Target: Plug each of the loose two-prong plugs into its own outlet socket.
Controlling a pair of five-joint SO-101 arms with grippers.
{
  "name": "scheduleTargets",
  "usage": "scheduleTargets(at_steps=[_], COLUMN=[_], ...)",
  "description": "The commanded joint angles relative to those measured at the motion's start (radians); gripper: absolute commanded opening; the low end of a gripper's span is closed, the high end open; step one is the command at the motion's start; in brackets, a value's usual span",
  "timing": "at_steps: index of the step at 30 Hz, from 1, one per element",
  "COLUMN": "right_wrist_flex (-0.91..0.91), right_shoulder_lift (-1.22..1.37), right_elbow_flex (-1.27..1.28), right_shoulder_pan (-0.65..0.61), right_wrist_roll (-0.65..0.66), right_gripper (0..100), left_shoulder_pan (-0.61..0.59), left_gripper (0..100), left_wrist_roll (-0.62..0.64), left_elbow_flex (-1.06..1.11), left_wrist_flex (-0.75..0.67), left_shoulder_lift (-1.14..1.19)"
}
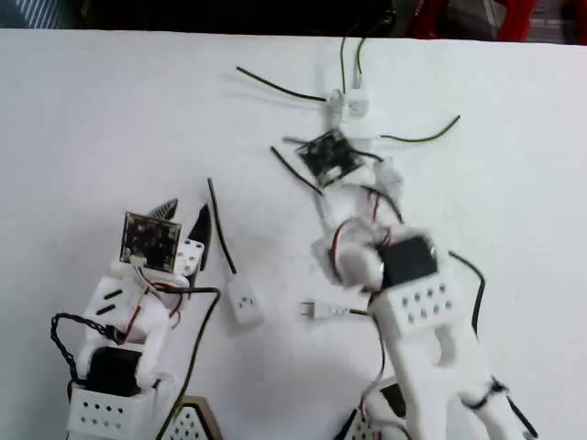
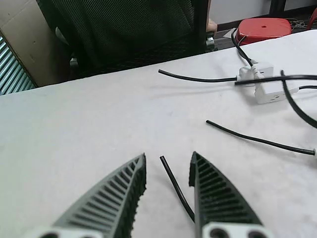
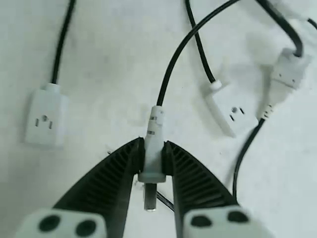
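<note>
Right now the right tool (image 3: 154,145) is clamped shut on a white plug (image 3: 154,124) at the far middle of the bench (image 1: 92,110). The left tool (image 2: 168,157) gapes wide at near left, holding nothing, a black cord (image 2: 176,188) in its gap. A second plug (image 1: 321,312) lies loose near centre, beside a socket (image 1: 244,301).

A gripped white plug (image 3: 153,141) sits between two white sockets (image 3: 44,121).
</note>
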Motion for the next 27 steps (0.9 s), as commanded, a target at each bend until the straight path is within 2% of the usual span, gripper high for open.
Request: scheduleTargets(at_steps=[1, 10, 18, 22, 27], right_wrist_flex=[-0.119, -0.433, -0.441, -0.441, -0.443], right_shoulder_lift=[-0.114, -0.358, -0.665, -0.756, -0.757], right_elbow_flex=[0.058, 0.338, 0.437, 0.509, 0.566], right_shoulder_pan=[-0.105, -0.291, -0.325, -0.417, -0.481], right_wrist_roll=[-0.08, -0.103, -0.152, -0.152, -0.153], right_gripper=[1.7, 1.7, 1.6, 1.6, 1.6], left_shoulder_pan=[0.007, 0.013, 0.015, 0.016, 0.107], left_gripper=[15, 15, 15, 15, 15], left_wrist_roll=[0.0, 0.002, 0.008, 0.009, 0.005], left_elbow_flex=[-0.008, -0.008, 0.028, 0.038, 0.04], left_wrist_flex=[-0.003, -0.005, -0.081, -0.114, -0.132], left_shoulder_lift=[-0.012, -0.012, -0.012, -0.012, -0.012])
